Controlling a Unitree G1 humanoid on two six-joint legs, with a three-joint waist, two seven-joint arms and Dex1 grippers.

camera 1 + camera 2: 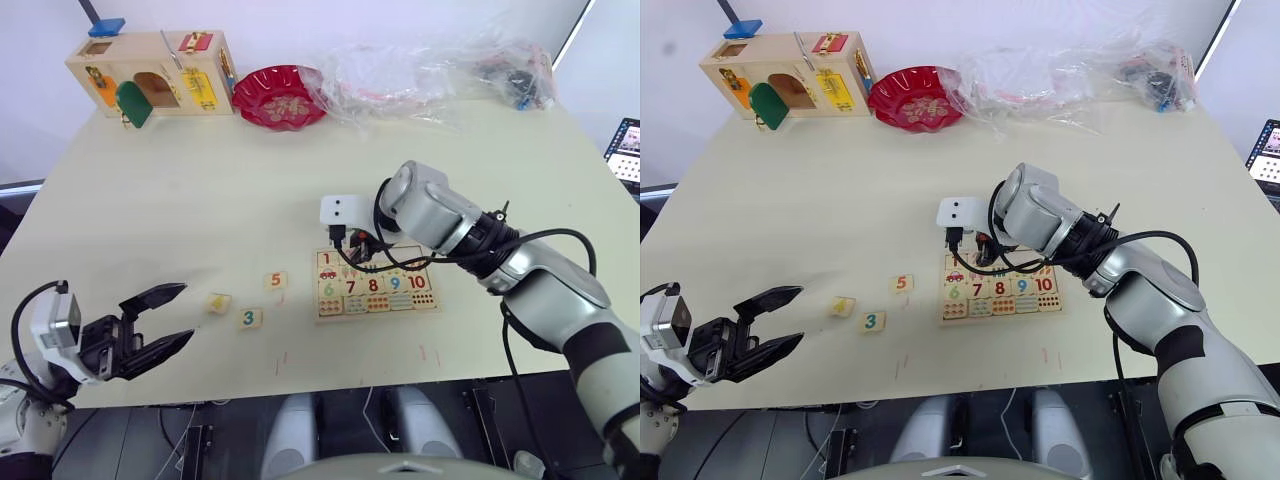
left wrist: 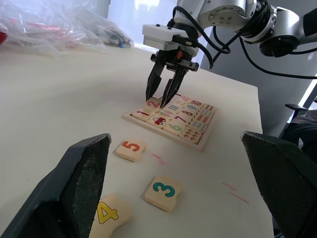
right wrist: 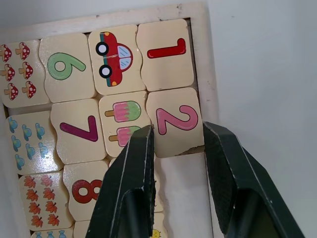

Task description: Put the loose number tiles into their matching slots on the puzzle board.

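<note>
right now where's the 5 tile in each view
Left eye view: 5 tile on the table, left of the board.
Right eye view: 5 tile, again left of the board.
Left wrist view: 5 tile, between the camera and the board.
Right wrist view: not in it.
Shared landmark: the board.
</note>
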